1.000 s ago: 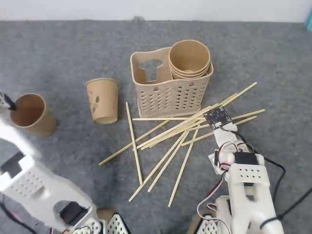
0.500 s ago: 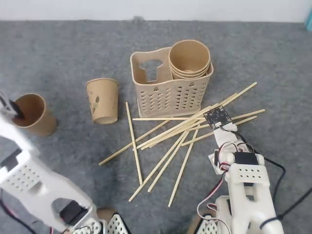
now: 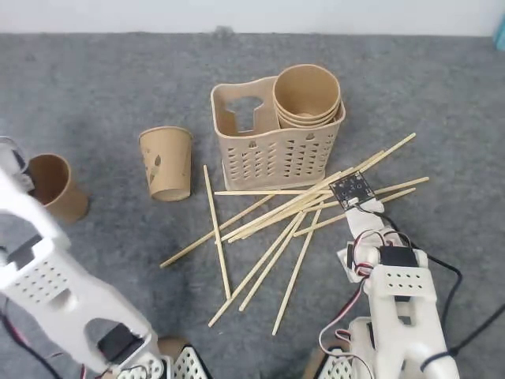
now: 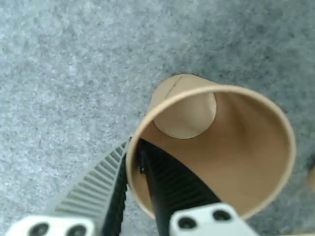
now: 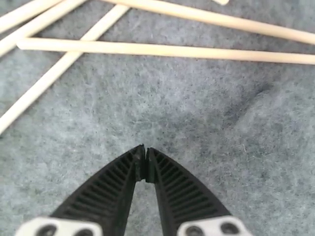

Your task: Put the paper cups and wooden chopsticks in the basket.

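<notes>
Left gripper: is pinching the rim of a paper cup, one finger inside and one outside.
Paper cup: is sitting at the far left of the grey carpet, well apart from the basket.
In between: a second cup is resting near the basket.
Basket: is holding stacked cups.
Chopsticks: are lying scattered in front of the basket.
Right gripper: is hanging pressed together over the carpet, beside the chopsticks.

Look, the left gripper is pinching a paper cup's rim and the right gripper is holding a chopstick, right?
No. The right gripper holds no chopstick: the right wrist view shows it shut on nothing above the carpet, chopsticks lying beyond. The left gripper does pinch the rim of the paper cup.
</notes>
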`<act>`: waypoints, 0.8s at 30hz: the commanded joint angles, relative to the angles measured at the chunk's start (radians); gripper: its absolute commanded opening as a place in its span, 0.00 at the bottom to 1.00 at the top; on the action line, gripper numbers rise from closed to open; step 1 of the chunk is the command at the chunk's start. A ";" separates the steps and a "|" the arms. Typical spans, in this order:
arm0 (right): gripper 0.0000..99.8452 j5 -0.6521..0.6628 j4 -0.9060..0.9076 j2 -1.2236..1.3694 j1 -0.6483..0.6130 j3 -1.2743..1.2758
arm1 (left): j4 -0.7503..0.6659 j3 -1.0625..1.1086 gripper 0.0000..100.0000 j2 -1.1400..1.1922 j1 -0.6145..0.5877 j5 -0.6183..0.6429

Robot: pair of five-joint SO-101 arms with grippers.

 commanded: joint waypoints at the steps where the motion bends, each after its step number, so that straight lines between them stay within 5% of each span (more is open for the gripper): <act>1: 0.01 0.002 0.001 -0.036 -0.007 -0.003 | 0.032 -0.016 0.01 -0.117 0.015 0.005; 10: 0.01 0.006 -0.002 -0.036 -0.007 -0.003 | 0.034 0.036 0.01 -0.365 0.071 0.095; 14: 0.01 0.006 -0.002 -0.036 -0.007 -0.003 | 0.031 0.160 0.01 -0.562 0.192 0.107; 24: 0.01 0.003 -0.002 -0.036 -0.007 -0.003 | 0.031 0.199 0.01 -0.951 0.631 0.385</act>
